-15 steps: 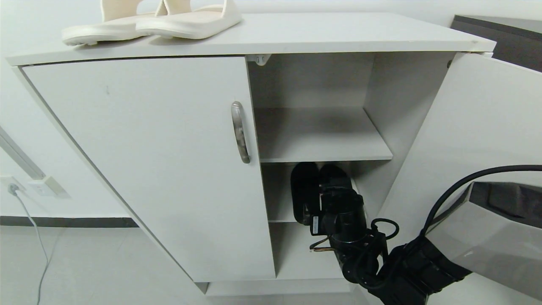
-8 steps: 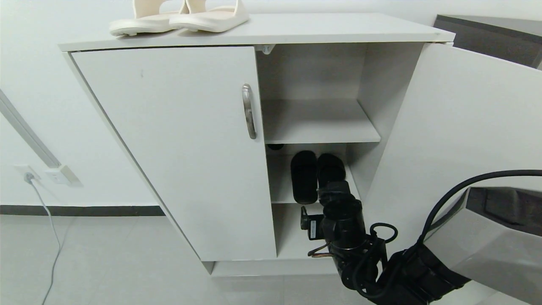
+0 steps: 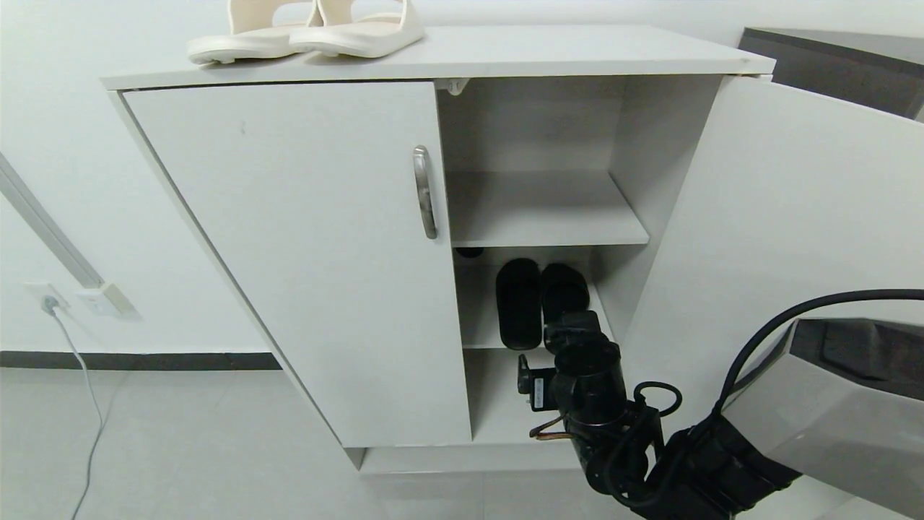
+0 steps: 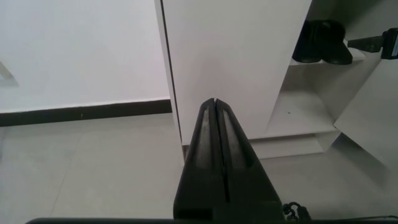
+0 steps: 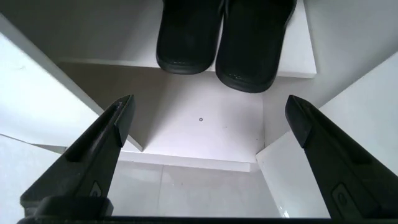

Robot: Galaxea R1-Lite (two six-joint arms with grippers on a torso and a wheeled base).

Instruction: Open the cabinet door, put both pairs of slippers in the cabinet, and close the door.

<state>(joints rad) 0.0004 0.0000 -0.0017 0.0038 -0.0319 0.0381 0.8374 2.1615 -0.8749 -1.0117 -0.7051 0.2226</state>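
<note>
The white cabinet (image 3: 447, 54) has its right door (image 3: 787, 217) swung open and its left door (image 3: 303, 253) closed. A pair of black slippers (image 3: 538, 300) lies side by side on the middle shelf, toes inward (image 5: 227, 34). A pair of cream slippers (image 3: 310, 32) rests on the cabinet top at the left. My right gripper (image 5: 208, 109) is open and holds nothing, just in front of and below the black slippers, at the shelf edge (image 3: 570, 328). My left gripper (image 4: 214, 104) is shut and holds nothing, low over the floor before the closed door.
The upper shelf (image 3: 541, 209) and bottom shelf (image 3: 505, 412) hold nothing. A wall outlet with a cable (image 3: 50, 303) sits at the left. Dark furniture (image 3: 852, 65) stands behind the open door. Grey floor (image 3: 180, 448) lies open in front of the cabinet.
The head view has pulled back from the cabinet. My right gripper has drawn back out of the middle shelf, leaving the black slippers lying there.
</note>
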